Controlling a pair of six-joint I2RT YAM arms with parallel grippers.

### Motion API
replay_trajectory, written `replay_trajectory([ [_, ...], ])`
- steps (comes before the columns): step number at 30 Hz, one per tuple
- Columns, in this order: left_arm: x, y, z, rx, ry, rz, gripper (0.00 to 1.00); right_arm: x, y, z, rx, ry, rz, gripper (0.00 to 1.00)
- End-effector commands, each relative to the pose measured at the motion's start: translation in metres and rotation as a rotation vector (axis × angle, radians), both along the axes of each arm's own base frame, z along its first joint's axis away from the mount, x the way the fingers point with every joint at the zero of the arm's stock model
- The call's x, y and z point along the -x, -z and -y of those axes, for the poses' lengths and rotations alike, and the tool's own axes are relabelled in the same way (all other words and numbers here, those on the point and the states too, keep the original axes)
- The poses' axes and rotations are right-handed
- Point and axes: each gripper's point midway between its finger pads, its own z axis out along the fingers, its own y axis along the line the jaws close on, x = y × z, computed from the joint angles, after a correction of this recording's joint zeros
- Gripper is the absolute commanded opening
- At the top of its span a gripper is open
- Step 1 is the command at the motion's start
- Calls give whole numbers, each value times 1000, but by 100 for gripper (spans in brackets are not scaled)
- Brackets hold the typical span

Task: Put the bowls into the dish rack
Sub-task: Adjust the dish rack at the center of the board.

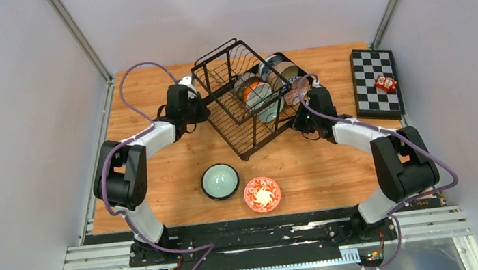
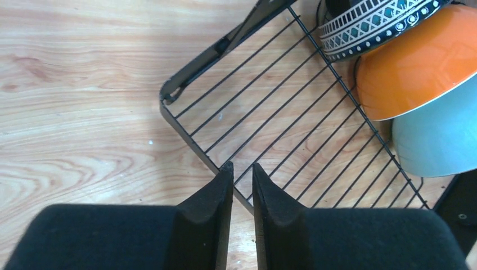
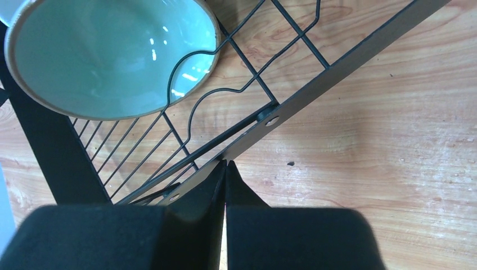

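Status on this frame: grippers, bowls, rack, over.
Right gripper shut, empty, at dish rack edge. Left gripper nearly closed over rack corner, grip unclear. Green bowl and red bowl not yet racked. No obstruction seen.

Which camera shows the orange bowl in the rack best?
The left wrist view: the orange bowl looks big and shiny, up close. The top view shows it tiny among other bowls. The right wrist view misses it.
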Motion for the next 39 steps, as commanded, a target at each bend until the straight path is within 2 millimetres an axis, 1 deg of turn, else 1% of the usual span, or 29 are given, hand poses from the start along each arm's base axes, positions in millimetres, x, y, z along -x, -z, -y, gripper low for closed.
replay_trajectory([
  [1, -4, -21, -20, -101, -52, 75, 26, -22, -46, -8, -50, -24, 170, 3],
  [3, -4, -26, -28, -121, -75, 96, 32, -23, -49, -10, -56, -28, 175, 3],
  [6, -10, -33, -45, -131, -135, 116, 41, -23, -52, -14, -66, -45, 180, 3],
  [10, -21, -39, -58, -102, -153, 135, 47, -20, -55, -14, -70, -56, 192, 3],
  [13, -31, -42, -56, -76, -123, 156, 53, -19, -58, -12, -63, -58, 207, 3],
  [15, -39, -41, -51, -58, -88, 155, 58, -18, -60, -10, -59, -65, 213, 3],
  [18, -51, -35, -47, -52, -35, 160, 63, -16, -64, -9, -72, -82, 230, 3],
  [20, -60, -32, -44, -54, -1, 164, 64, -16, -66, -8, -78, -90, 236, 3],
  [21, -61, -26, -43, -59, 15, 152, 65, -16, -65, -8, -83, -95, 235, 3],
  [25, -73, -15, -41, -92, 65, 143, 65, -15, -66, -9, -102, -114, 228, 3],
  [30, -82, -12, -35, -98, 120, 151, 64, -15, -68, -9, -108, -115, 235, 3],
  [36, -84, -4, -22, -74, 212, 123, 58, -15, -65, -11, -115, -124, 213, 3],
  [39, -84, 3, -21, -86, 230, 84, 54, -12, -64, -8, -104, -113, 201, 3],
])
